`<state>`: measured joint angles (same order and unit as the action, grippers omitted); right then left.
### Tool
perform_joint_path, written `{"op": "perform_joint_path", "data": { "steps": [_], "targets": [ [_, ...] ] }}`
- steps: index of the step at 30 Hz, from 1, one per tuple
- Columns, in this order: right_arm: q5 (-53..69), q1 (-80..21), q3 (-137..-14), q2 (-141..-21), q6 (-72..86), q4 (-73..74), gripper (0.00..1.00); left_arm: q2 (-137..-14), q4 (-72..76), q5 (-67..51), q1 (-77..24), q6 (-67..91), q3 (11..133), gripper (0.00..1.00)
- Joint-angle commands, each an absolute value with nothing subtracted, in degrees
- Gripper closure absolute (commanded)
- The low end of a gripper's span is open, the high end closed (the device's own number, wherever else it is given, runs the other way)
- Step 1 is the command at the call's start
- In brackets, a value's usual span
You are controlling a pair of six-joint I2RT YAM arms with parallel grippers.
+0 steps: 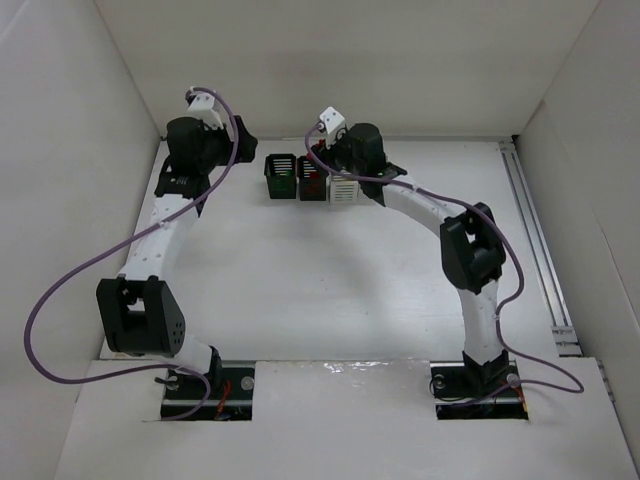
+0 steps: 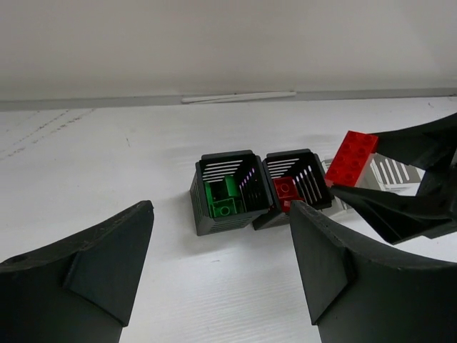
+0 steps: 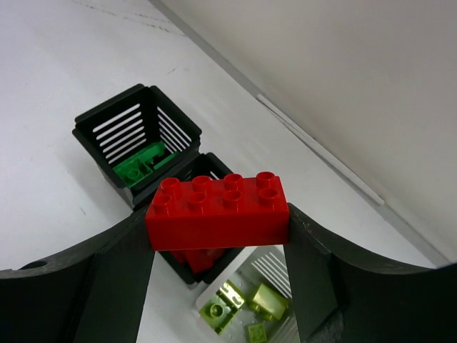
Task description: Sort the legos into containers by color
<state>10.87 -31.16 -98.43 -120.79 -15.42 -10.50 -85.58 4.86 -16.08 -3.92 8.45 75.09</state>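
Looks nearly done, imo: green bricks (image 2: 223,201) in centre-frame black basket (image 2: 201,207), yellow-green ones (image 3: 263,300) in white basket (image 3: 275,266) at lower frame, R gripper (image 3: 218,227) clamped on red brick (image 3: 218,211) just above the reds' basket (image 2: 289,155), L gripper (image 2: 221,214) apart & empty; can't see a 4th basket.

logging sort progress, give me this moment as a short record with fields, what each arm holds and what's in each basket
right jaws: shut on red 2x4 brick, held above the baskets
left jaws: open, empty
end black basket: green bricks
middle black basket: red bricks
white basket: yellow-green bricks
fourth basket: not seen
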Motion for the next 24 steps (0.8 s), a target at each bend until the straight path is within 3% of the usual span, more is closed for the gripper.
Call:
{"op": "perform_joint_path", "data": {
  "steps": [1,14,24],
  "targets": [
    [11.9,-31.6,-103.7,-123.0,-13.3,-12.0,0.90,-83.0,5.6,-17.6,-3.0,9.0,75.1,0.26],
    [14.9,-31.6,-113.4,-129.6,-10.7,-5.9,0.86,-84.0,5.0,-18.6,-1.3,9.0,75.6,0.25],
    [15.5,-31.0,-113.3,-130.7,-10.2,-4.3,0.79,-85.7,5.0,-19.2,-1.3,10.1,76.9,0.20]
  ]
}}
